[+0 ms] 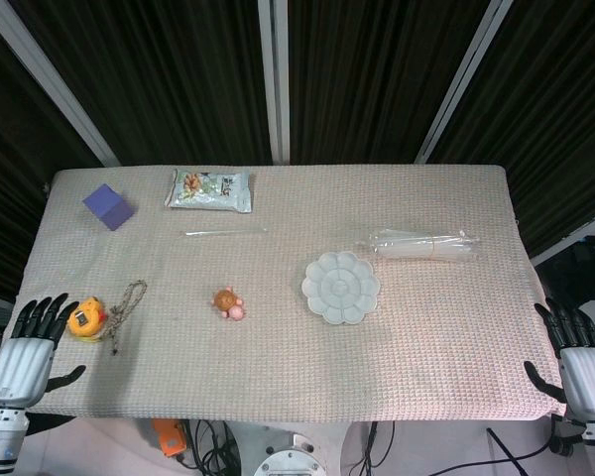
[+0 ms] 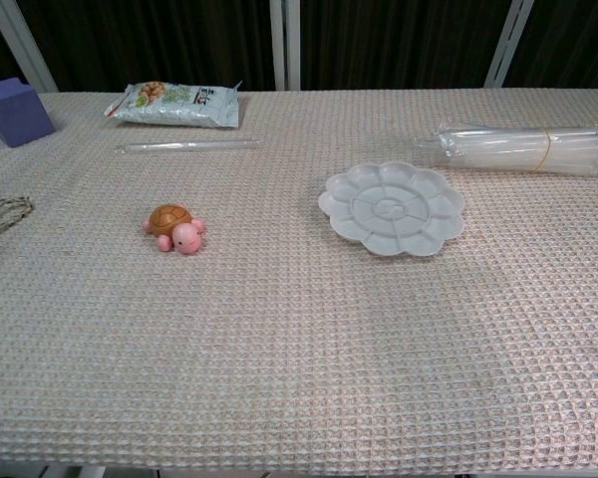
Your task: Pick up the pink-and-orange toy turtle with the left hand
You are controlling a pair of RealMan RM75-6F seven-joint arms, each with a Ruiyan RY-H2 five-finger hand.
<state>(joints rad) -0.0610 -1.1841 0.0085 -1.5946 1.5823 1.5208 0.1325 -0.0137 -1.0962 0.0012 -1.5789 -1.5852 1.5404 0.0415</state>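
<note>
A small toy turtle (image 1: 228,302) with a pink body and an orange-brown shell sits on the woven cloth, left of the middle; the chest view shows the turtle (image 2: 175,229) upright with its head toward the front. My left hand (image 1: 35,347) hovers at the table's front left corner, fingers spread and empty, well to the left of the turtle. My right hand (image 1: 578,362) is at the front right corner, fingers apart, holding nothing. Neither hand appears in the chest view.
A yellow toy (image 1: 86,319) and a twine loop (image 1: 126,302) lie by my left hand. A white flower-shaped palette (image 1: 341,287), a bundle of clear tubes (image 1: 421,244), a snack packet (image 1: 209,189), a clear rod (image 1: 225,232) and a purple block (image 1: 108,206) are spread over the cloth.
</note>
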